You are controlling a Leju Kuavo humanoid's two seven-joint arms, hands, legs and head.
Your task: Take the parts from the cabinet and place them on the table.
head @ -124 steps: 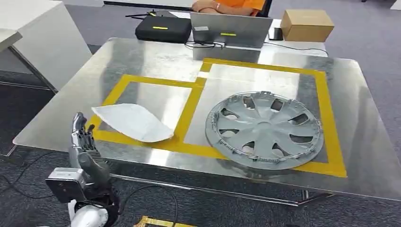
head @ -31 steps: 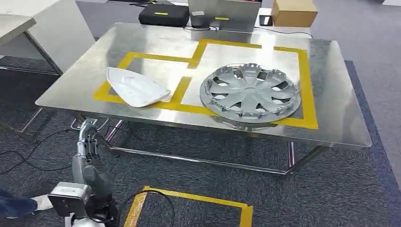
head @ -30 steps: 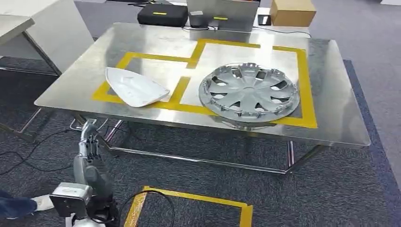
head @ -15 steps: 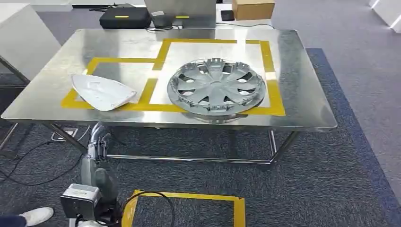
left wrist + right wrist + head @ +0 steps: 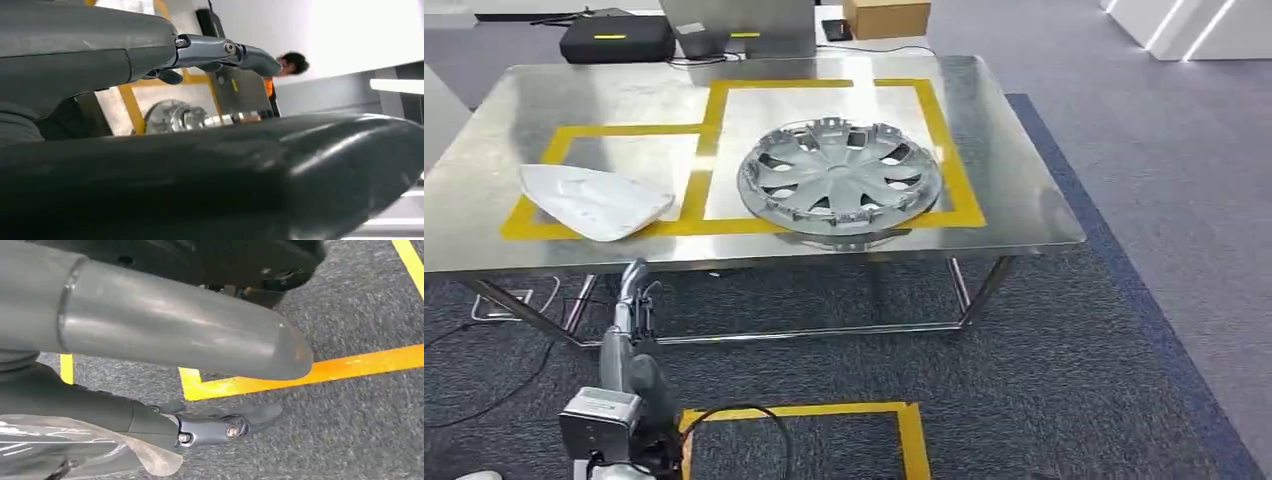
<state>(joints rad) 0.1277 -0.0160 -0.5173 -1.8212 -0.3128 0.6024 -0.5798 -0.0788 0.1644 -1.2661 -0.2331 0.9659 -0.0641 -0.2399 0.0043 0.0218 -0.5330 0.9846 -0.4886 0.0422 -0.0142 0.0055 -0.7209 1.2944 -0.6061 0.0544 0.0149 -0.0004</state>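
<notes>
Two parts lie on the steel table (image 5: 1024,200). A white curved shell (image 5: 594,200) rests at the table's left inside a yellow-taped box. A silver wheel cover (image 5: 839,178) sits face down in the larger taped box beside it, and a slice of this wheel cover (image 5: 172,116) appears past my left fingers (image 5: 210,50). My left hand (image 5: 629,325) hangs below the table's front edge, fingers stretched out, holding nothing. My right hand (image 5: 140,340) hangs over the carpet with its fingers (image 5: 225,429) extended and nothing in them.
A yellow tape rectangle (image 5: 824,412) marks the grey carpet at my feet. A black case (image 5: 614,38), a grey laptop (image 5: 744,25) and a cardboard box (image 5: 886,17) stand behind the table. A person (image 5: 292,62) is at the far side. Open floor stretches to the right.
The whole picture has shifted: the camera has backed away from the table and swung right. My left arm has kept nearly the same pose in front of me.
</notes>
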